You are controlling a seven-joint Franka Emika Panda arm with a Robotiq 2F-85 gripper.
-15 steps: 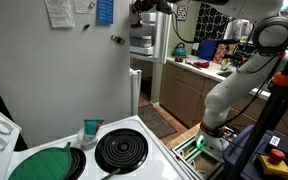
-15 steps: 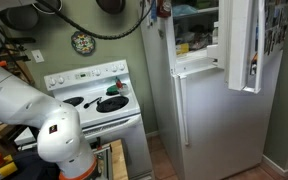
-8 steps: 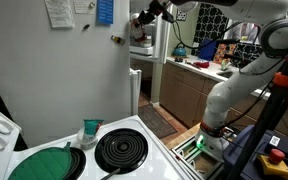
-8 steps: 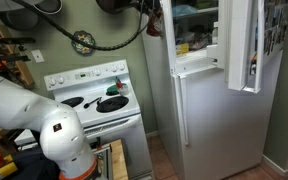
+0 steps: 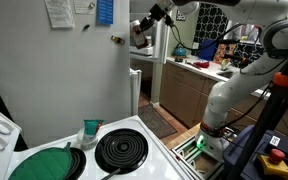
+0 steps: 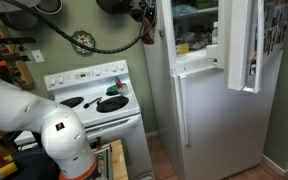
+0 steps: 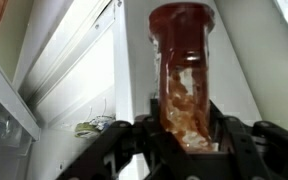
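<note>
Wrist view: we see the black Robotiq gripper point(image 7: 185, 138) with its jaws clamped on a clear glass jar of red sauce with a red lid point(image 7: 183, 70); in both exterior views we find the jar held high, beside the tall white refrigerator point(image 5: 74, 75), near its open upper compartment point(image 6: 194, 25).

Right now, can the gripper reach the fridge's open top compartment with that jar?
Probably yes. The gripper, shut on the jar, is level with the top compartment, whose door stands open; it would only need to round the front corner of the fridge.
</note>
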